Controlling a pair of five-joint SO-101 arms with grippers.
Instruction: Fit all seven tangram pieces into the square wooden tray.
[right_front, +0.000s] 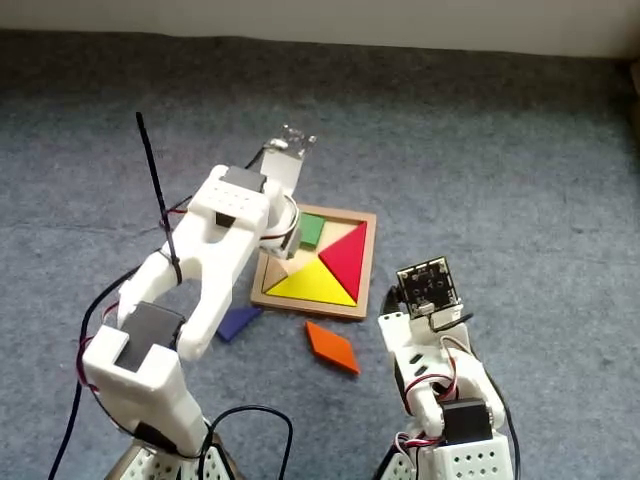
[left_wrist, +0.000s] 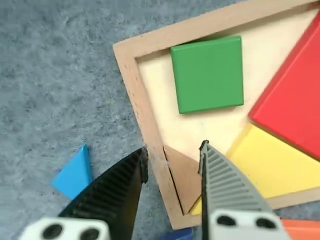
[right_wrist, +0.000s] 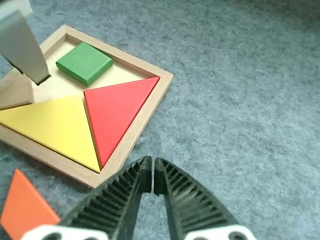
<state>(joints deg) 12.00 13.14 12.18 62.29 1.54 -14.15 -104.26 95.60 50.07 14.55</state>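
The square wooden tray (right_front: 368, 262) (left_wrist: 129, 82) (right_wrist: 125, 57) holds a green square (right_front: 312, 230) (left_wrist: 207, 74) (right_wrist: 84, 62), a red triangle (right_front: 346, 255) (left_wrist: 295, 105) (right_wrist: 117, 112) and a yellow triangle (right_front: 308, 284) (left_wrist: 275, 165) (right_wrist: 50, 125). A plain wood-coloured triangle (left_wrist: 182, 177) (right_wrist: 12, 90) leans at the tray's left wall. My left gripper (left_wrist: 173, 150) is open just above it, black finger outside the wall, grey finger inside the tray. My right gripper (right_wrist: 152, 172) is shut on nothing, low over the carpet to the right of the tray.
On the grey carpet lie an orange parallelogram (right_front: 332, 347) (right_wrist: 25, 210) in front of the tray, a dark blue piece (right_front: 238, 322) at its front left, and a light blue triangle (left_wrist: 75, 172) left of the tray. Open carpet stretches to the right and behind.
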